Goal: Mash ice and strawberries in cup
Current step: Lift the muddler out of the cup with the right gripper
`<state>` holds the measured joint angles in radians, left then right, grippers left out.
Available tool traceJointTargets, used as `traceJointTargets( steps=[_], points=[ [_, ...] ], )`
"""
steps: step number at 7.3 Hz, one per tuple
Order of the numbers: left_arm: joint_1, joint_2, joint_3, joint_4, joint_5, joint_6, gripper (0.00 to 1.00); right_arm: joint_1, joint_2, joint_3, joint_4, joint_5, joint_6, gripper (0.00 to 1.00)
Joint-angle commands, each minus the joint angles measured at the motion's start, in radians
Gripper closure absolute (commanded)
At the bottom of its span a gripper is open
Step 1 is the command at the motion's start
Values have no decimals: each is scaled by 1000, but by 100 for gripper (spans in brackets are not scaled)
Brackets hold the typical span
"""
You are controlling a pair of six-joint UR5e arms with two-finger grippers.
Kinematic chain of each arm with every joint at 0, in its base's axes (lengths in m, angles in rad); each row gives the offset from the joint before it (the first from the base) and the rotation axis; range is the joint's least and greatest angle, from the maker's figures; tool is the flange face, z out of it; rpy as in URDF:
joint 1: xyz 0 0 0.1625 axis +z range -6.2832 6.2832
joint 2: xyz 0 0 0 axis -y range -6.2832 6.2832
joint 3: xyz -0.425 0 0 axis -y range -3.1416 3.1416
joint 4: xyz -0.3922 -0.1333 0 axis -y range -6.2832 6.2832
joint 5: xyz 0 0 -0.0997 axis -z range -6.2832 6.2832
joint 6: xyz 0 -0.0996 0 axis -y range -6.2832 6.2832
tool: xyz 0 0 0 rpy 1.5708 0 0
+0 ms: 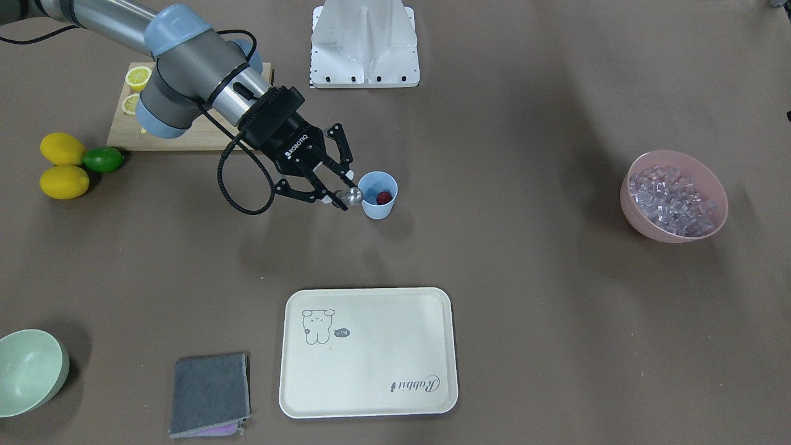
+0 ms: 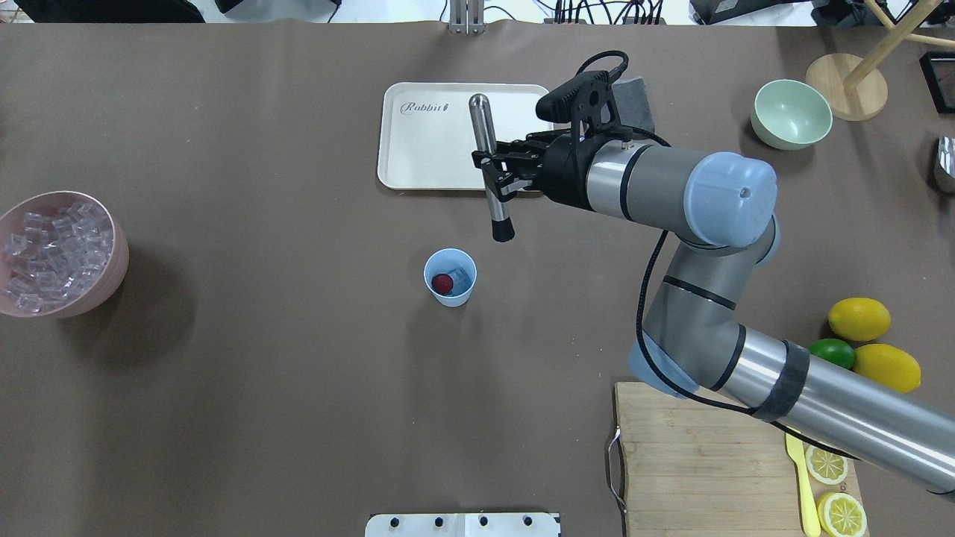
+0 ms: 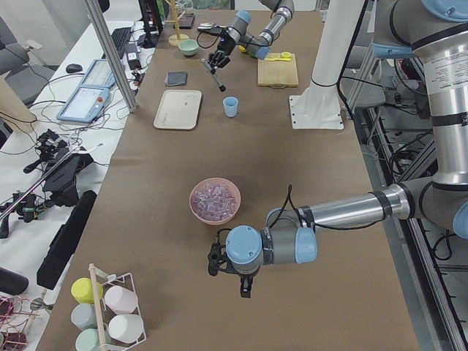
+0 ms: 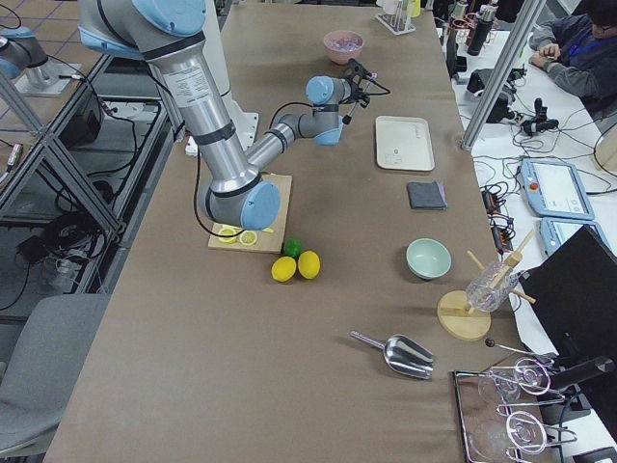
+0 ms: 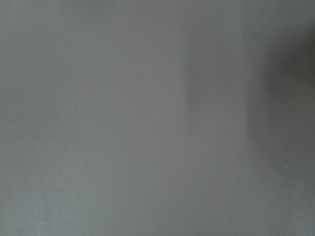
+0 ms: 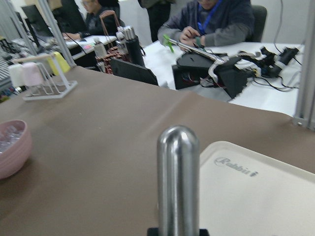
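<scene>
Overhead exterior view: the right tool (image 2: 494, 175) is clamped across a polished steel rod with a black tip (image 2: 483, 127). The rod's long axis runs almost straight up and down the frame, rounded end toward the top. Its black tip points down toward the small light-blue plastic cup (image 2: 451, 300), clear of its rim. Upright at frame centre on the brown surface (image 2: 298, 373), the cup holds a dark-red strawberry (image 2: 442, 282) just beside a clear ice cube (image 2: 462, 277). Whether the left tool (image 3: 246, 285) is apart or together cannot be told.
</scene>
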<state>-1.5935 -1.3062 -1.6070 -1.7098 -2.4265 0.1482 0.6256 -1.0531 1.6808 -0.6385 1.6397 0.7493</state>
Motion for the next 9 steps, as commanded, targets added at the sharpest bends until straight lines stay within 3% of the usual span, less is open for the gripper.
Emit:
traceJointTargets(
  steps=[1, 3, 4, 5, 7, 8, 9],
  points=[
    [3, -14, -86, 60, 65, -154, 2, 70, -28, 103, -331, 131, 90, 100],
    [39, -34, -226, 193, 116, -269, 2, 210, -135, 169, -484, 361, 85, 100],
    [40, -42, -238, 206, 116, -268, 2, 251, -198, 190, -542, 423, 82, 100],
    [40, -50, -237, 203, 116, -266, 2, 288, -226, 185, -652, 472, 78, 100],
    [40, -61, -238, 193, 116, -265, 2, 319, -197, 182, -995, 522, -89, 100],
    [40, -59, -237, 167, 116, -266, 2, 324, -177, 159, -1091, 554, -100, 100],
    [40, -56, -237, 144, 125, -265, 2, 329, -145, 93, -1104, 580, -100, 100]
  ],
)
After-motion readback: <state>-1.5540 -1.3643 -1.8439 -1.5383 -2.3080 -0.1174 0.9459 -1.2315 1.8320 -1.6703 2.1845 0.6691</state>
